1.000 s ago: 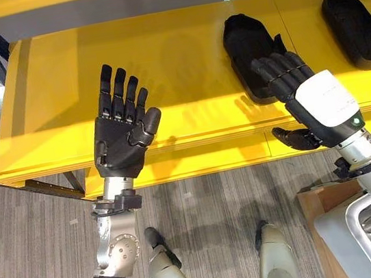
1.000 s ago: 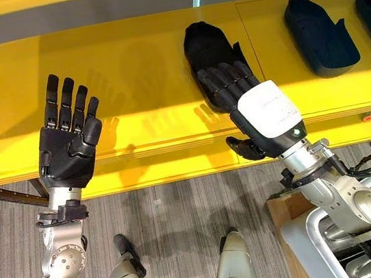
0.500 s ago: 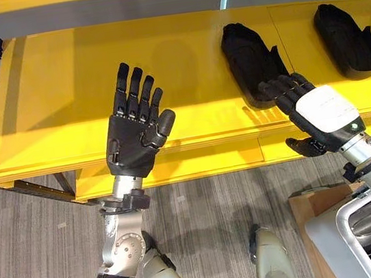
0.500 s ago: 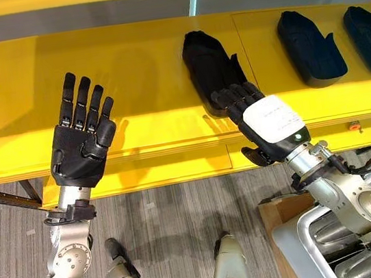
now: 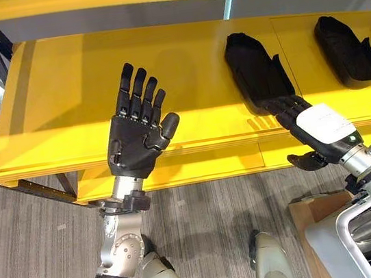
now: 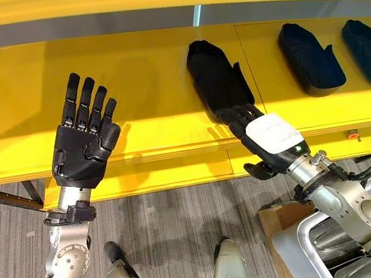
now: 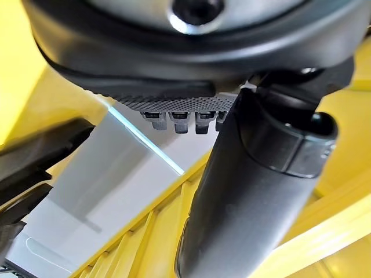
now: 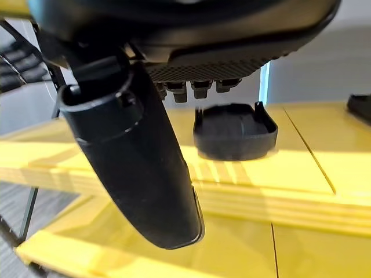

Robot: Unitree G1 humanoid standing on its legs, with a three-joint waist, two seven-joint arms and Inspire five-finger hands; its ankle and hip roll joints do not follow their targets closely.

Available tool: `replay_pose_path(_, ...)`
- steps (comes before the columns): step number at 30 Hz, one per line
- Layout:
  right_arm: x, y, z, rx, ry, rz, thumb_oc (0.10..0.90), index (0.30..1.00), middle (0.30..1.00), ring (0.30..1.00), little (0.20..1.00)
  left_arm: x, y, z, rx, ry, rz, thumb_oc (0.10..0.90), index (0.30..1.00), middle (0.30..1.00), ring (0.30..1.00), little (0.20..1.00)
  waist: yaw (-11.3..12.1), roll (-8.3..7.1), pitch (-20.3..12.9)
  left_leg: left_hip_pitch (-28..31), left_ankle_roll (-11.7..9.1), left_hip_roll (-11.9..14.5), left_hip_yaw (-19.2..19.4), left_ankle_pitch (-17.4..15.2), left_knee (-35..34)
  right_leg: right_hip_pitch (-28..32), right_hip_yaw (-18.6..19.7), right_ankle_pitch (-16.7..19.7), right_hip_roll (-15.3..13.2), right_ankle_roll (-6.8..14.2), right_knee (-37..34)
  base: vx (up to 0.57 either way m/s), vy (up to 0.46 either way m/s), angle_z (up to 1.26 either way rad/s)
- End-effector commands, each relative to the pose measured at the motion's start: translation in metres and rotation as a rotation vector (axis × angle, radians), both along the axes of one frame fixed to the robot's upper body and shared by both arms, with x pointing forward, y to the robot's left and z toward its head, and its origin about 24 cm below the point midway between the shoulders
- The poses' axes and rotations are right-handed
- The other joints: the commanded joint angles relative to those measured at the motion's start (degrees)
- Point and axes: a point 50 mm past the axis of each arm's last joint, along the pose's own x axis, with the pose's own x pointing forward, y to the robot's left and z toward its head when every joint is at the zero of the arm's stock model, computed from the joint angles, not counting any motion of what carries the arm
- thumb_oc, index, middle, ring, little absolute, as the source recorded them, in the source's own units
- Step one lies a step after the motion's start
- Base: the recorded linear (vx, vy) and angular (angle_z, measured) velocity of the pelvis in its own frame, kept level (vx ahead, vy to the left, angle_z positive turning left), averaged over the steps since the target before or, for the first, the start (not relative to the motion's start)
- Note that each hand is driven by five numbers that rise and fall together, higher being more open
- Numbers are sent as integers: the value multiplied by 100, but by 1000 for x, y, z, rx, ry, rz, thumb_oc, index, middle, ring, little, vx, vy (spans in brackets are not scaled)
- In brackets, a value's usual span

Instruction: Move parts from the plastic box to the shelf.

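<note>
Parts in grey fill the plastic box [image 5: 338, 242] at the lower right, nearest the robot beside the right arm. Further out, the right hand [image 6: 268, 138] hangs at the front edge of the yellow shelf [image 5: 62, 94], fingers straight and holding nothing, their tips just short of a black part [image 5: 253, 70]; the left hand [image 5: 137, 135] is raised, spread and empty. Two more black parts [image 6: 309, 56] lie along the shelf to the right.
</note>
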Motion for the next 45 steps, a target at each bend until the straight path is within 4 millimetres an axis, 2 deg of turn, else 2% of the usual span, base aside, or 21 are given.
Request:
replay_pose_path(1, 8, 3, 34, 131, -151, 19, 900, 1000, 1000, 1000, 1000, -9, -2, 38, 29, -223, -43, 900, 1000, 1000, 1000, 1000, -17, -104, -436, 373, -327, 467, -169, -1147, 860, -50, 176, 306, 274, -229, -472, -1, -11, 8)
replay_pose_path(6, 17, 7, 28, 84, -108, 5, 900, 1000, 1000, 1000, 1000, -6, -6, 36, 41, -204, -42, 900, 1000, 1000, 1000, 1000, 52, -102, -365, 286, -343, 479, -232, -1151, 927, -108, 162, 293, 272, -233, -402, -5, -29, -1)
replay_pose_path(7, 26, 2, 31, 121, -122, -33, 900, 1000, 1000, 1000, 1000, -4, -7, 37, 51, -201, -52, 900, 1000, 1000, 1000, 1000, 103, -124, -331, 222, -357, 501, -283, -1147, 975, -135, 135, 284, 283, -242, -364, -1, -97, 1)
replay_pose_path(11, 34, 2, 36, 119, -124, -34, 900, 1000, 1000, 1000, 1000, -1, -8, 38, 57, -198, -66, 900, 1000, 1000, 1000, 1000, 153, -125, -269, 74, -387, 531, -375, -1117, 1022, -229, 82, 254, 283, -245, -266, -23, -61, 6)
replay_pose_path(16, 48, 9, 27, 82, -109, -38, 900, 1000, 1000, 1000, 1000, 3, -20, 39, 68, -201, -113, 900, 1000, 1000, 1000, 1000, 232, -107, -215, 15, -377, 524, -414, -1094, 1044, -269, 13, 245, 250, -260, -205, -4, -26, 4)
replay_pose_path(21, 60, 18, 34, 81, -150, -25, 900, 1000, 1000, 1000, 1000, 6, -28, 43, 40, -219, -146, 900, 1000, 1000, 1000, 1000, 279, -82, -205, -20, -377, 508, -469, -1090, 1059, -289, 24, 253, 238, -252, -187, 4, -2, -1)
replay_pose_path(24, 70, 21, 34, 57, -117, -47, 900, 1000, 1000, 1000, 1000, 9, -32, 44, 28, -211, -155, 900, 1000, 1000, 1000, 1000, 328, -69, -219, -25, -369, 499, -493, -1116, 1133, -297, -17, 173, 214, -277, -24, 41, -8, -3)
replay_pose_path(31, 78, 22, 18, 15, -19, -72, 900, 1000, 1000, 1000, 1000, 12, -41, 42, 31, -183, -170, 900, 1000, 1000, 1000, 1000, 362, -67, -293, 63, -349, 457, -526, -1146, 1193, -203, -72, 59, 209, -338, 133, 76, 12, 7)
replay_pose_path(32, 81, 19, 12, -30, 17, -94, 900, 1000, 1000, 1000, 1000, 14, -42, 42, 30, -185, -170, 900, 1000, 1000, 1000, 1000, 374, -64, -304, 82, -351, 450, -526, -1147, 1198, -192, -73, 43, 199, -343, 163, 37, 20, 3)
replay_pose_path(36, 85, 14, 5, -113, 70, -142, 900, 1000, 1000, 1000, 1000, 14, -46, 46, 25, -213, -227, 900, 1000, 1000, 1000, 1000, 384, -64, -304, 104, -352, 436, -530, -1146, 1197, -189, -68, 30, 184, -348, 198, 9, 6, 0)
replay_pose_path(45, 89, 18, 1, -59, 137, -124, 900, 1000, 1000, 1000, 1000, 18, -54, 48, 23, -175, -230, 900, 1000, 1000, 1000, 1000, 393, -94, -328, 145, -360, 419, -537, -1135, 1176, -162, -76, -1, 205, -366, 239, 7, -1, 2)
